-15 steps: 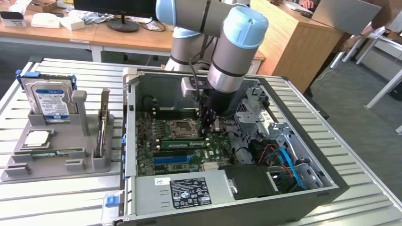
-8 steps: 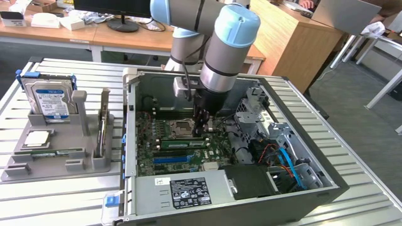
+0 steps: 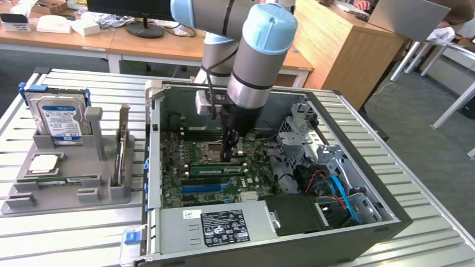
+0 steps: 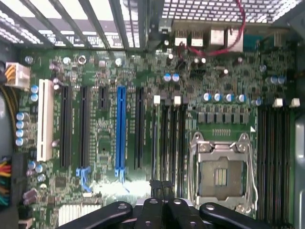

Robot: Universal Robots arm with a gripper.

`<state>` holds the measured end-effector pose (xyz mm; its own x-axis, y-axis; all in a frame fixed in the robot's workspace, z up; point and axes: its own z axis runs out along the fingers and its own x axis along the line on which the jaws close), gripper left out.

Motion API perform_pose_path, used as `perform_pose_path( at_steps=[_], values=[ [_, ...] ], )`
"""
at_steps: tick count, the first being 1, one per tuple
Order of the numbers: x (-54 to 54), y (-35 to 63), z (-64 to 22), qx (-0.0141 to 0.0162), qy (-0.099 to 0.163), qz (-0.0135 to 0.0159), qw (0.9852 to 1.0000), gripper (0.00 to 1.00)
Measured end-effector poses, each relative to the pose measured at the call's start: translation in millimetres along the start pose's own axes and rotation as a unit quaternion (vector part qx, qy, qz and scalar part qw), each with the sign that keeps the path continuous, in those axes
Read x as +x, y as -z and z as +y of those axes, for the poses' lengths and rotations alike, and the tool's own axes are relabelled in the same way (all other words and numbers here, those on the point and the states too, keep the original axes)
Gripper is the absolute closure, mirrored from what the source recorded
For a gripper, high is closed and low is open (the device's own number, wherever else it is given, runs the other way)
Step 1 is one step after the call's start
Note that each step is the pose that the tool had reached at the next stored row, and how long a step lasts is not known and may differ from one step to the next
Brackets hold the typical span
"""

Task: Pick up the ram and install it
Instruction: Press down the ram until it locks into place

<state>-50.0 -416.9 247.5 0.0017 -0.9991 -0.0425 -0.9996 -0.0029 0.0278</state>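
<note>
Gripper [image 3: 231, 149] in your case [image 3: 386, 214] sits clenched just over the motherboard [image 4: 105, 138], beside a seated ram [image 3: 216, 170].

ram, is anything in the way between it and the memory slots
Nothing visible does: the ram sits right under the claw, low over the motherboard, and the black memory slots beside the cpu socket look empty and uncovered.

The case walls [image 3: 154, 167] hem in the motherboard [image 3: 215, 167] on all sides. Above it lies open room. The drive cage [image 3: 304, 133] and cables [image 3: 334, 186] crowd the exterior view's right.
</note>
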Motion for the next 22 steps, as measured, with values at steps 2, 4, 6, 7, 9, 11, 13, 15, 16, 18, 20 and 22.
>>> perform_pose_path(
  at_steps=[2,4,6,7,9,11,13,15,16,18,20,22],
  values=[
    [0.0,-0.1,4.6,0.0001,0.0,0.0,1.0,0.9],
    [0.0,-0.3,8.9,0.0002,0.0,0.0,1.0,0.9],
    [0.0,-0.4,13.3,0.0003,0.0,0.0,1.0,0.9],
    [0.0,-0.5,15.5,0.0003,0.0,0.0,1.0,0.9],
    [-0.1,-0.6,19.3,0.0003,0.0,0.0,1.0,0.9],
    [-0.1,-0.7,22.7,0.0003,0.0,0.0,1.0,0.9],
    [-0.1,-0.8,26.0,0.0003,0.0,0.0,1.0,0.9],
    [-0.1,-0.9,29.0,0.0004,0.0,0.0,1.0,0.9],
    [-0.1,-0.9,30.5,0.0004,0.0,0.0,1.0,0.9],
    [-0.1,-1.0,33.1,0.0004,0.0,0.0,1.0,0.9],
    [-0.1,-1.0,35.2,0.0004,0.0,0.0,1.0,0.9],
    [-0.1,-1.1,36.4,0.0004,0.0,0.0,1.0,0.9]
  ],
)
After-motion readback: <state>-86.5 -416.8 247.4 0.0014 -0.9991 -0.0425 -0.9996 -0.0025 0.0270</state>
